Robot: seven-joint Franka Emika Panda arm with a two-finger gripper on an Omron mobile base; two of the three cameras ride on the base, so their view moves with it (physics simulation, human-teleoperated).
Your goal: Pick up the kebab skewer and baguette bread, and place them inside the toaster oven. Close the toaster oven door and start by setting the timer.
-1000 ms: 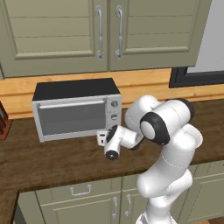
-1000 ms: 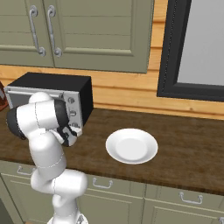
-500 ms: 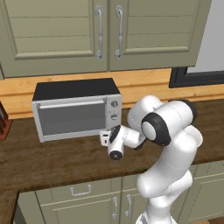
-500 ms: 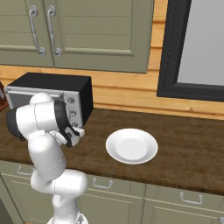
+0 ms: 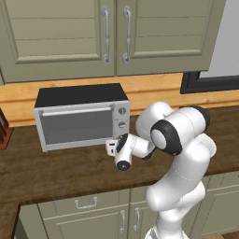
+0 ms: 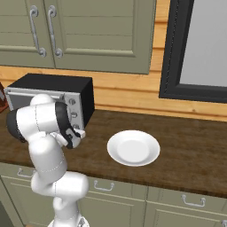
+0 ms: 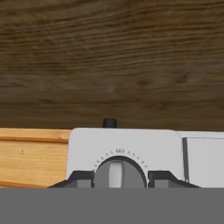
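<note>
Setting timer: gripper (image 7: 115,176) narrowed around the lowest knob (image 7: 119,170), fingers (image 7: 81,178) flanking it. Beyond, toaster oven (image 5: 81,119) stood on the tabletop (image 5: 56,168), door (image 5: 77,126) shut. Next move, judged: rotating the knob.

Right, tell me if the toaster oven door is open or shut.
Shut. The toaster oven door stands upright, flush with the toaster oven front, its bar handle along the top.
</note>
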